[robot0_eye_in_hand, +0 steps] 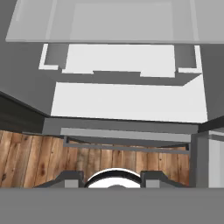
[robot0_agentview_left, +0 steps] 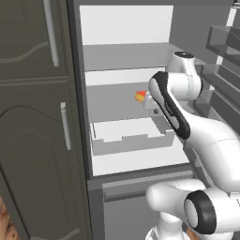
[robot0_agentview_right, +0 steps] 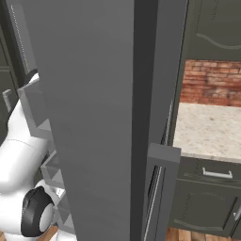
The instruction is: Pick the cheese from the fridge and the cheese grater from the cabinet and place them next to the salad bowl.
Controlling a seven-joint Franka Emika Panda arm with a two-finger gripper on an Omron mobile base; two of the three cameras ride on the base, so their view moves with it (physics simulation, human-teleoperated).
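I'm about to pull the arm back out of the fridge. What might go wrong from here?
1. The cheese sits right at the gripper, but the arm hides the grip. If it is loose, the cheese may drop into the pale drawer below.
2. The door shelves stand close beside the arm, so a wide swing may hit them.

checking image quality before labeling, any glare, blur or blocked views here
Left base view: flat, even rendered light, no glare, soft edges; the arm covers part of the cheese in the fridge. Right base view: the grey fridge door blocks most of the scene. Hand view: sharp enough, no shadows on the pale drawer.
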